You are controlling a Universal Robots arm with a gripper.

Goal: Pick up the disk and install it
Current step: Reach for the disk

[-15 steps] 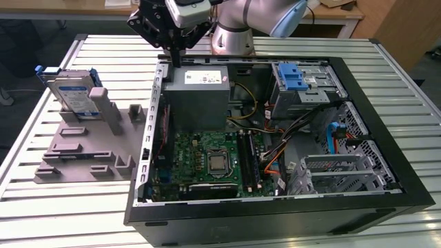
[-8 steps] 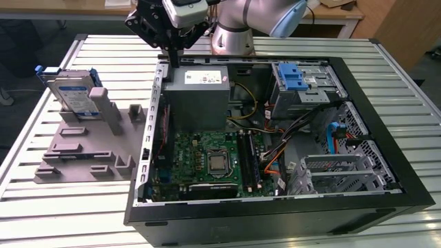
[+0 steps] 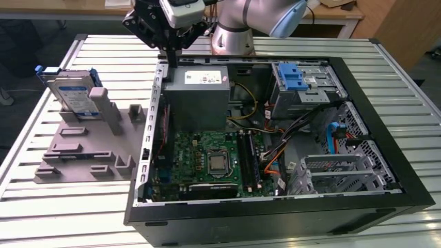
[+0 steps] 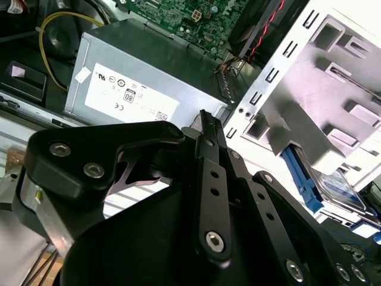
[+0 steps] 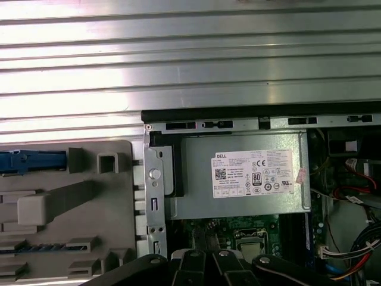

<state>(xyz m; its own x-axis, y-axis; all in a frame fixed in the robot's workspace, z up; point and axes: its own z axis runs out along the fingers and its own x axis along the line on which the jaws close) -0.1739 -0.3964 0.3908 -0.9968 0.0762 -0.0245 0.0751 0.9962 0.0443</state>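
One open computer case point(image 3: 276, 219) sits below the claw point(image 3: 170, 58), which hangs pressed together and empty above the rim beside the power supply point(image 3: 200, 98). Well off to the claw's side, the disk point(image 3: 72, 95) stands upright on the grey fixture point(image 3: 76, 155). The pick-up step is not yet done, and grasping the disk calls for crossing over and spreading.

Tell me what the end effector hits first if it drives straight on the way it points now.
Most likely the grey power supply, near its edge beside the case wall. The end effector points down above that spot; depth is unclear, so the wall's rim is possible.
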